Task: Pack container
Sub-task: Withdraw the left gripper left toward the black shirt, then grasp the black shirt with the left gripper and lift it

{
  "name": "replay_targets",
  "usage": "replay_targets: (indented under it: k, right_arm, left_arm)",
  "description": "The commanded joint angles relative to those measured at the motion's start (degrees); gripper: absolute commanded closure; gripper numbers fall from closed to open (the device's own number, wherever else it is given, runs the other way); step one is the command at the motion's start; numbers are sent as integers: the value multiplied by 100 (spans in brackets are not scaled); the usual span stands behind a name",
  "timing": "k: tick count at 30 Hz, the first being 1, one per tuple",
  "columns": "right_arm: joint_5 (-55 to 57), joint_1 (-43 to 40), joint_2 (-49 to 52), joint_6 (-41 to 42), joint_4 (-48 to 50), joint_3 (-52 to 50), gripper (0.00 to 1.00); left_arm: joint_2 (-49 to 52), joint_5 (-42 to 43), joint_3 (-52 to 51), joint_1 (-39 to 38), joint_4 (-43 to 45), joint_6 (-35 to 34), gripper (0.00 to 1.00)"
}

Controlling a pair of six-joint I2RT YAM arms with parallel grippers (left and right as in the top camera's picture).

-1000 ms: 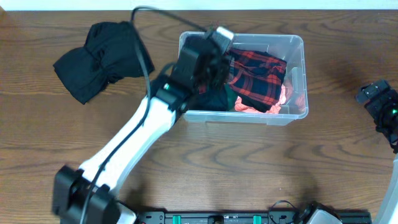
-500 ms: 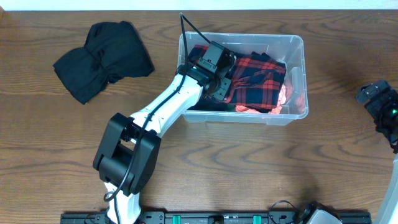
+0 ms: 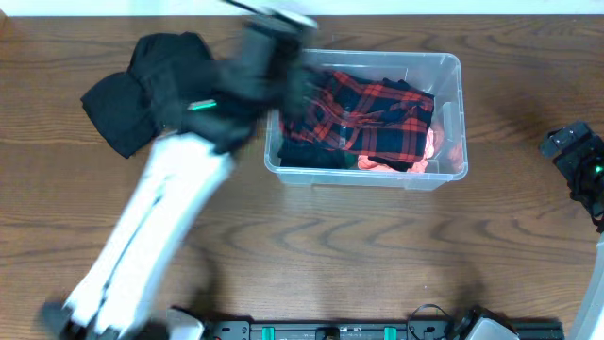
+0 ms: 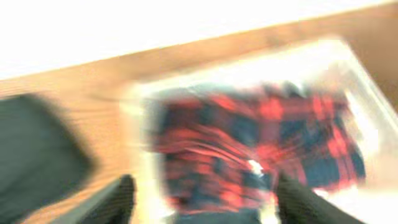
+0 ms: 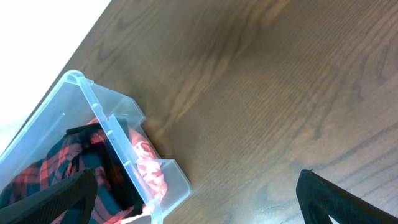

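Note:
The container [image 3: 460, 111] is a clear plastic bin at the table's centre back. In it lie a red-and-black plaid garment [image 3: 377, 113], dark clothes and a coral cloth [image 3: 436, 149]. My left gripper [image 3: 279, 76], blurred by motion, hovers over the bin's left rim. The left wrist view shows it [image 4: 208, 205] open and holding nothing, above the plaid garment [image 4: 249, 143]. My right gripper [image 3: 580, 162] stands open at the table's right edge, far from the bin. Its wrist view [image 5: 196, 202] shows the bin's corner [image 5: 106, 115] and bare wood between the fingers.
A crumpled black garment [image 3: 151, 87] lies on the table left of the bin, also blurred in the left wrist view [image 4: 37, 162]. Bare wooden table stretches in front of the bin and between the bin and the right gripper.
My left gripper opened, let go of the plaid garment inside the bin, and swung up and left towards the bin's left rim. The right arm has not moved.

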Motion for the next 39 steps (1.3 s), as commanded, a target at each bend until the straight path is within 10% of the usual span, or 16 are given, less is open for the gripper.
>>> replay_targets:
  k: [1,9,16,39]
  right_arm:
    - [-44,-48,-7,44,-7,24,1]
    - [-44,-48,-7,46,-7,24,1]
    - [-44,-48,-7,46,-7,24,1]
    - [-44,-48,-7,44,-7,24,1]
  left_arm:
    - [-295,-533,-4,1283,-452,-752,15]
    - [713,1923,-205,4953,-789,-1320,10]
    - [2662,4179,-205,6544,-463,-1088,2]
    - [4454,4323,-205,5801,1220,-957,4]
